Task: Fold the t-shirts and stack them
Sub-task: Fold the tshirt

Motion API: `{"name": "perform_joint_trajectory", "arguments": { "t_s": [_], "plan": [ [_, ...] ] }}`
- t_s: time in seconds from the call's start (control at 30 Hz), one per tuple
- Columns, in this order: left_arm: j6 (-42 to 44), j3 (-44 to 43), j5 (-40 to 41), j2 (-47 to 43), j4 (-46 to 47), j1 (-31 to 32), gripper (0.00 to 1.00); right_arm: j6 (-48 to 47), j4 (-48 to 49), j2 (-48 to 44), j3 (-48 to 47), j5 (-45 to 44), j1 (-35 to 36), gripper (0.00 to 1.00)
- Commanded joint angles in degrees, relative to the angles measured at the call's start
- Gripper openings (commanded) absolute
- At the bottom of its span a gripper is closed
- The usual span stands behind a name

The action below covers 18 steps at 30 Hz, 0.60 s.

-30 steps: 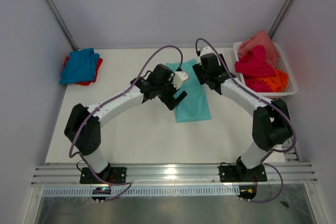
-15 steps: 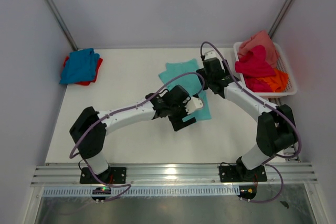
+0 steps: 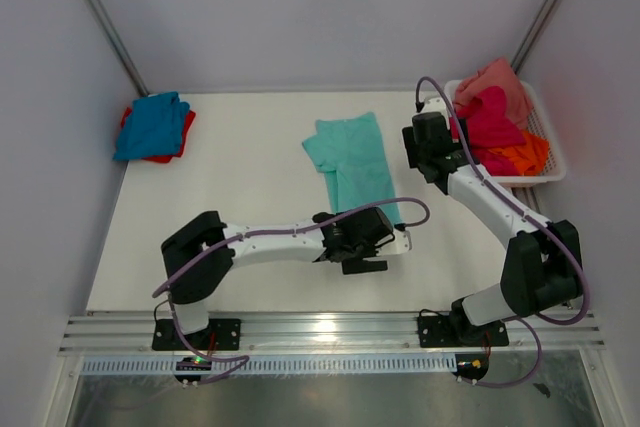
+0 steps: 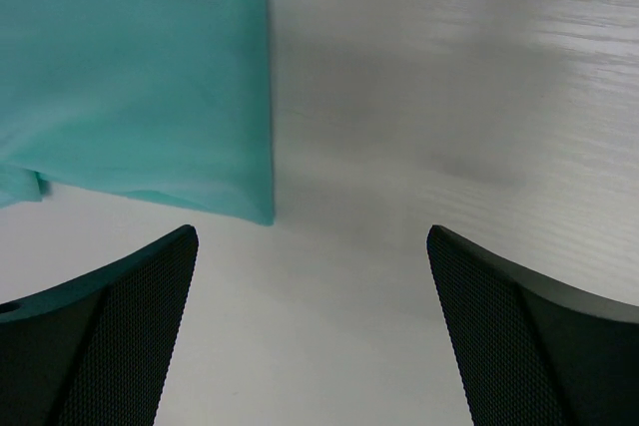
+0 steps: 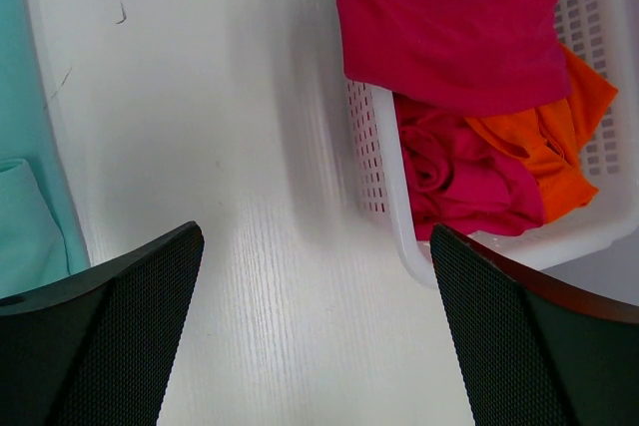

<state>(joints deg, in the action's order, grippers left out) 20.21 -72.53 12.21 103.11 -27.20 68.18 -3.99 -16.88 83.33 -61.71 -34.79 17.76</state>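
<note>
1. Mint-teal t-shirt lies flat as a long folded strip at mid-table, running from the middle toward the far edge, slightly skewed.
2. Left gripper hovers over bare surface just off the tee's near left corner; cloth is up-left of the fingers in the wrist view, not touched. Jaws spread wide, nothing between them.
3. Right gripper hangs over bare surface between the tee's right edge and the white basket. Jaws wide apart, holding nothing.
4. Basket sits at the far right corner, holding the magenta tee, orange tee and salmon pink tee, all crumpled.
5. Blue tee lies on the red tee at the far left corner, well apart from both grippers.
</note>
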Motion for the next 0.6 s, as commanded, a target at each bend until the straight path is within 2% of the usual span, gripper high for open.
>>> {"name": "perform_joint_trajectory", "arguments": {
  "t_s": [0.0,0.57],
  "plan": [
    [1.9,-0.5,8.1,2.5,6.6,1.2,0.99,0.4,3.4,-0.9,0.2,-2.0,-0.6,0.99],
    [3.2,-5.2,26.3,15.7,13.5,5.6,0.99,-0.4,4.5,-1.2,0.1,-2.0,-1.3,0.99]
  ]
}}
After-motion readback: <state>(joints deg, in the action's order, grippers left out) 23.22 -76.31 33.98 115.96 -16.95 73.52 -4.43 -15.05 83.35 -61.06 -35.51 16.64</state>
